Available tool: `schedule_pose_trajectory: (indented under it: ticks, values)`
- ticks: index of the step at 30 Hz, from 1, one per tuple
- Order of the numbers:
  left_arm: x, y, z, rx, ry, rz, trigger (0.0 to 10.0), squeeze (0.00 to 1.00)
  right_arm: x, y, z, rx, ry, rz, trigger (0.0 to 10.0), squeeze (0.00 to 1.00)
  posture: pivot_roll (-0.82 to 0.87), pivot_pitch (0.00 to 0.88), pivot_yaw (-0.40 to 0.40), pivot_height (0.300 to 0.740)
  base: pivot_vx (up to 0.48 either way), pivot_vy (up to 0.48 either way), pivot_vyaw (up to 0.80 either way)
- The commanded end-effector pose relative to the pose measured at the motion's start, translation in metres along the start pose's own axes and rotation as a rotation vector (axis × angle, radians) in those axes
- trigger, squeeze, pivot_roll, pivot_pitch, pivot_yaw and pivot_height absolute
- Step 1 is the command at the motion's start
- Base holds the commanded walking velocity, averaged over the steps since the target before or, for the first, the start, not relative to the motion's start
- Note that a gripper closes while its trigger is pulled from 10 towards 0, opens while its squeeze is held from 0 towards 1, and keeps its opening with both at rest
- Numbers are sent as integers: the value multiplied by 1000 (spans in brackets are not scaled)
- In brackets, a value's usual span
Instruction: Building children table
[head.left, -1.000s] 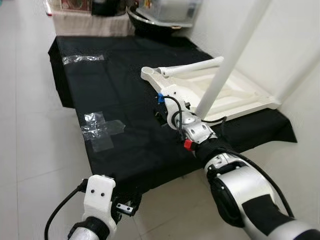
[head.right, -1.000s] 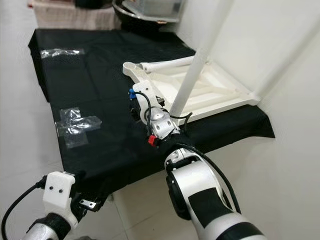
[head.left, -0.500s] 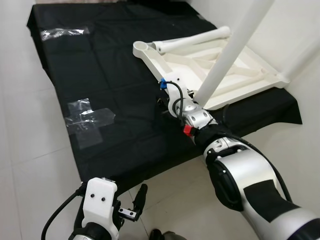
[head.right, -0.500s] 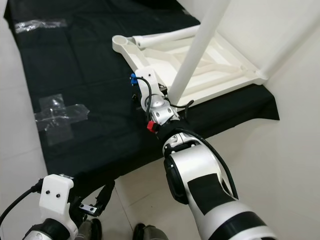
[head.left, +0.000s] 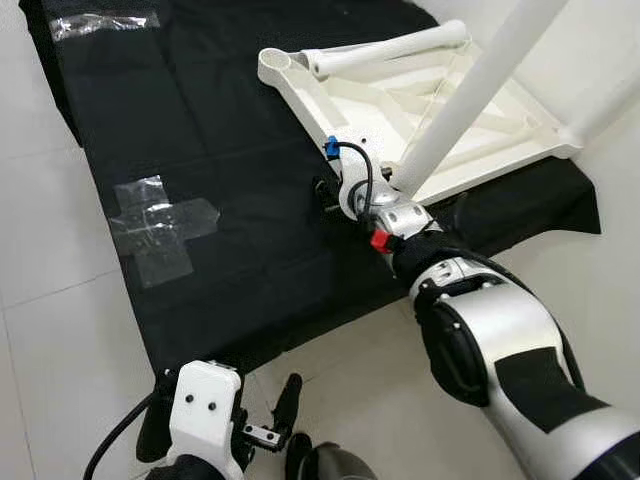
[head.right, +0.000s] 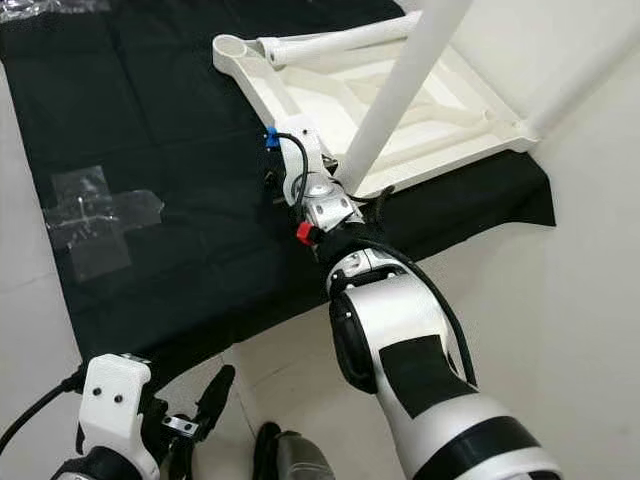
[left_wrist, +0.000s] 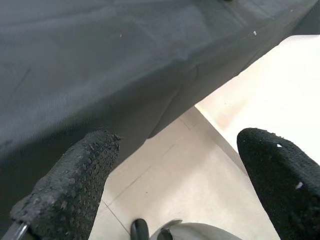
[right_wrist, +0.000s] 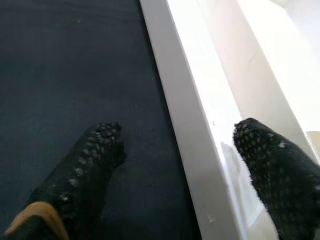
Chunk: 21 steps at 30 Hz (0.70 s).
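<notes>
The white children's table top (head.left: 505, 112) lies upside down on a black cloth (head.left: 200, 130). One white leg (head.left: 470, 95) stands upright from its near corner. Another leg (head.left: 390, 50) lies along its far side. My right gripper (right_wrist: 177, 136) is open and straddles the top's near-left rim (right_wrist: 187, 130), with one finger on the cloth side and the other over the white underside. In the eye views this gripper sits beyond its wrist (head.left: 385, 210), beside the foot of the upright leg. My left gripper (left_wrist: 177, 140) is open and empty, well above the floor just off the cloth's front edge.
A cross of clear tape (head.left: 160, 225) sticks to the cloth at the left, and another strip (head.left: 105, 22) lies at the far left corner. White floor tiles (head.left: 60, 330) surround the cloth. A white wall (head.left: 610, 40) runs close behind the table top on the right.
The camera has tipped downward, so the whole scene sits higher in the picture. My right gripper stays at the table top's rim. My left gripper now hangs over the floor tiles.
</notes>
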<state>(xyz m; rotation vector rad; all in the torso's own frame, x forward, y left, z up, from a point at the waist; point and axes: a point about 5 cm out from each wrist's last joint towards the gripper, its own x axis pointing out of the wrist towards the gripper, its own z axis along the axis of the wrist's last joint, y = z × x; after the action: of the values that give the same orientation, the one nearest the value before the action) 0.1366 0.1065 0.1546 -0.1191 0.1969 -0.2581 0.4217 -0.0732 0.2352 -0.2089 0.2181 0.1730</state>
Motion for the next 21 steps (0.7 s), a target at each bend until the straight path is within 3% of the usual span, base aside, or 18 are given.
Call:
schedule_pose_trajectory:
  ticks: [1,2,3,12,16,17,18,21]
  values:
    - [-2,-4,-2,-9,22,-4,10000,0,1,-9,-19,9,84,-17,10000,0,94,332,-294,740,0,0,0]
    - [-2,-5,-2,-12,22,-3,10000,0,0,-10,-21,8,96,-3,3490,0,86,332,-298,740,0,0,0]
    - [-2,-5,-2,-17,22,-3,10000,0,0,-10,-24,19,111,9,0,0,80,330,-301,740,0,0,0]
    - [-1,-8,-2,-26,22,3,10000,0,0,-14,-23,49,117,19,0,0,77,325,-311,740,0,0,0]
    - [-1,-9,-1,-32,21,7,10000,0,0,-14,-19,22,101,51,0,0,74,318,-315,740,0,0,0]
    - [3,-9,-2,-34,21,10,10000,0,0,-8,-16,-7,81,148,0,0,73,315,-319,740,0,0,0]
    - [3,-9,-2,-34,21,10,10000,0,0,-8,-16,-7,81,148,0,0,73,315,-319,740,0,0,0]
    - [6,-8,-3,-36,22,14,10000,0,-2,0,-16,-69,83,298,0,0,71,313,-318,740,0,0,0]
